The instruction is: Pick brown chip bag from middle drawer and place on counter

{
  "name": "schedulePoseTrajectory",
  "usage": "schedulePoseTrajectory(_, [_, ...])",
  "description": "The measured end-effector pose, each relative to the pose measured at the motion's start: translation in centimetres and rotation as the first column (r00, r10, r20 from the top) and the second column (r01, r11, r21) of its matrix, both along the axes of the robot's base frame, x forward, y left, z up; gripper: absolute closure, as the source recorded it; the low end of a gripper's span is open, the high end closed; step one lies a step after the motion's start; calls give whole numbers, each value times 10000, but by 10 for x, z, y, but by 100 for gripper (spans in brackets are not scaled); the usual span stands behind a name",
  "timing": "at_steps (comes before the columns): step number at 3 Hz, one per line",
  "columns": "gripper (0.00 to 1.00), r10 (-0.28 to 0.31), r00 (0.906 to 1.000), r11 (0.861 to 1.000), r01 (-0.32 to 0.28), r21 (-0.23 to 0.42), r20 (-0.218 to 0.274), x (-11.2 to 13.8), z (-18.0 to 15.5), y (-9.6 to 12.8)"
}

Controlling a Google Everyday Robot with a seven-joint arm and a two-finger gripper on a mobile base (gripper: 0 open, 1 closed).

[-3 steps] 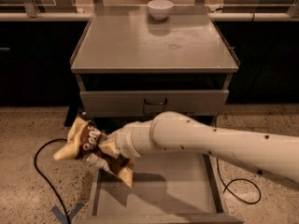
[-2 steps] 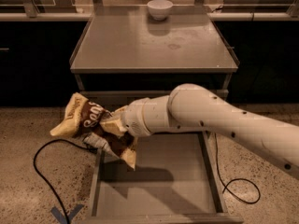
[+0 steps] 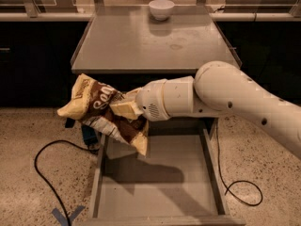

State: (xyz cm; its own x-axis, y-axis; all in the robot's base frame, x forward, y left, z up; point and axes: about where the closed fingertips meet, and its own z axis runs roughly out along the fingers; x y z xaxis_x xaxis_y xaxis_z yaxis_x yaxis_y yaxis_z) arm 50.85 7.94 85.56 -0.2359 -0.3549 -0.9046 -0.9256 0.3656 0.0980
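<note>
My gripper [image 3: 123, 109] is shut on the brown chip bag [image 3: 96, 108], a crinkly dark brown bag with cream-yellow ends. It holds the bag in the air, above the left back corner of the open middle drawer [image 3: 157, 187] and just below the front edge of the counter [image 3: 150, 44]. The bag hangs tilted, one end out to the left and the other end down toward the drawer. The white arm reaches in from the right. The drawer tray below holds nothing that I can see.
A white bowl [image 3: 161, 8] stands at the back of the counter. A black cable [image 3: 47, 173] loops on the speckled floor left of the drawer, another cable [image 3: 240, 187] on the right. Blue tape [image 3: 68, 215] marks the floor at the front left.
The gripper has lifted the bag up out of the drawer, from low at the left side to just below the counter's front edge.
</note>
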Motion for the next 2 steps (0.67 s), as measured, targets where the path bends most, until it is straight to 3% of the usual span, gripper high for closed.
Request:
schedulePoseTrajectory(1, [100,-282,9960,9995,266,196,847,17,44,-9])
schedulePoseTrajectory(2, [100,-135,9797,9990,48,438,2001,32,110,-10])
